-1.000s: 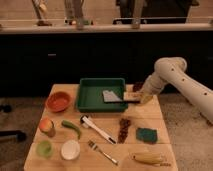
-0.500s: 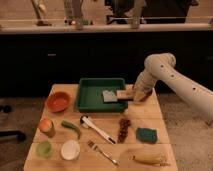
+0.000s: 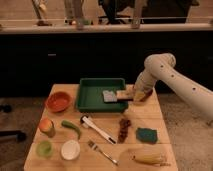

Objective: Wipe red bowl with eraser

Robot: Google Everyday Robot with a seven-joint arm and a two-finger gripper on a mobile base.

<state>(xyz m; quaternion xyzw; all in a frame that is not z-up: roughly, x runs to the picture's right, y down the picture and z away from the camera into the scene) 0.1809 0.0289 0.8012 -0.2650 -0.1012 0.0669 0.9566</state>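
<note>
The red bowl (image 3: 58, 101) sits on the wooden table at the left, beside the green tray (image 3: 94, 103). My gripper (image 3: 137, 95) is at the tray's right rim, far to the right of the bowl. It is shut on the eraser (image 3: 123, 97), a small block with a light tan top. The eraser sticks out to the left over the tray's right edge. A grey flat piece (image 3: 109, 95) lies in the tray just left of the eraser.
On the table in front of the tray lie a white-handled tool (image 3: 97, 129), a dark reddish cluster (image 3: 124, 129), a teal sponge (image 3: 146, 134), a fork (image 3: 102, 152), a yellow item (image 3: 147, 158), a green pepper (image 3: 71, 128), a fruit (image 3: 46, 125), a green cup (image 3: 45, 148) and a white bowl (image 3: 70, 149).
My gripper has moved a little to the left with the eraser, from beside the tray to over its right rim. The bowl and the other things have not moved.
</note>
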